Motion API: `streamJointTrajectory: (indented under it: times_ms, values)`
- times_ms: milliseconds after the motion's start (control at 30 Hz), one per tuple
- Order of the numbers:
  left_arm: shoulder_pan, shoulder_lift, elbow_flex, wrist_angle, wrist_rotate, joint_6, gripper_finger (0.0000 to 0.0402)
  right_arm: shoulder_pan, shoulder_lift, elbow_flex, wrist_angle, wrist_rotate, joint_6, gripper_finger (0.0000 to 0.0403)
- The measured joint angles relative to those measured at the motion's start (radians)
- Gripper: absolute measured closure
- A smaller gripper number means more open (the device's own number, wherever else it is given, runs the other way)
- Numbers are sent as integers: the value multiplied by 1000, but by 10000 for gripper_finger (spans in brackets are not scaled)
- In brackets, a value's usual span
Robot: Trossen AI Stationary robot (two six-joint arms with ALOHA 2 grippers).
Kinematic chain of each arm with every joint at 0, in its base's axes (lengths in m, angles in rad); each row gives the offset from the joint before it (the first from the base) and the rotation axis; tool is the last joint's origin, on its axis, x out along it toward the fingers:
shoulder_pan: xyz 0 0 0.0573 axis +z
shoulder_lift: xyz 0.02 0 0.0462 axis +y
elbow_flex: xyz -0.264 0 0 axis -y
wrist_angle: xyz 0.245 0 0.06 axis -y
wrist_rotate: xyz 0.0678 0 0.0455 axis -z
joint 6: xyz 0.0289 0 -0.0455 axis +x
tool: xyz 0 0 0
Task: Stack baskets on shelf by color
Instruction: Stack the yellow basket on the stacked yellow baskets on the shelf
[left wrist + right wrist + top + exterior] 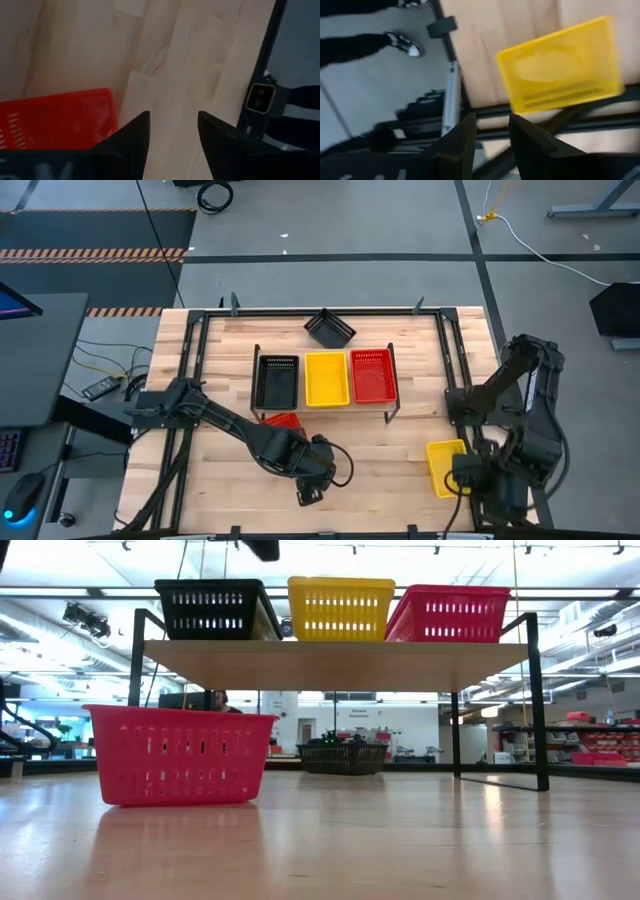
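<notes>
1. Black, yellow and red show from above in one row on the shelf (pixel 390 412): a black basket (pixel 276 380), a yellow basket (pixel 326 378) and a red basket (pixel 372 375), at least one of each colour. I cannot tell from here whether any slot already holds a nested stack. Off the shelf I count three baskets: a second black one (pixel 329 328) on the counter (pixel 220 340) behind the shelf, a second red one (pixel 282 421) just in front of it, and a second yellow one (pixel 445 467) in front of it, near the right arm. That makes six in sight, two per colour; judged so, the shelf has its colour rows begun and three visible baskets left to stack.

2. The low view confirms three baskets on top of the shelf and the loose red basket on the counter beside it, with the loose black one seen beneath the shelf.

3. The left wrist view shows the left end effector (pixel 173 131) released, gripping nothing, beside the loose red basket.

4. The right wrist view shows the right end effector (pixel 492 131) parted and empty, with the loose yellow basket ahead of it.
</notes>
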Motion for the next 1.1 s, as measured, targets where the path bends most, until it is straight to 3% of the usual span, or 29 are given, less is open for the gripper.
streamJointTrajectory:
  times_ms: [167, 333, 567, 833, 1100]
  values:
    - [1, -16, 0, 69, 4, 0, 230, 51, 0, -122, 155, 7, 136, 249]
    - [14, -70, 55, 94, -32, 20, 230, 72, 0, -217, 187, 7, 185, 209]
    - [49, -121, 202, 60, -98, 101, 230, 71, 9, -322, 286, 67, 108, 171]
    - [86, -118, 380, 48, -154, 215, 230, 71, 81, -393, 396, 56, 21, 156]
    - [118, -146, 384, 167, -193, 282, 230, 71, 185, -393, 444, 35, -69, 157]
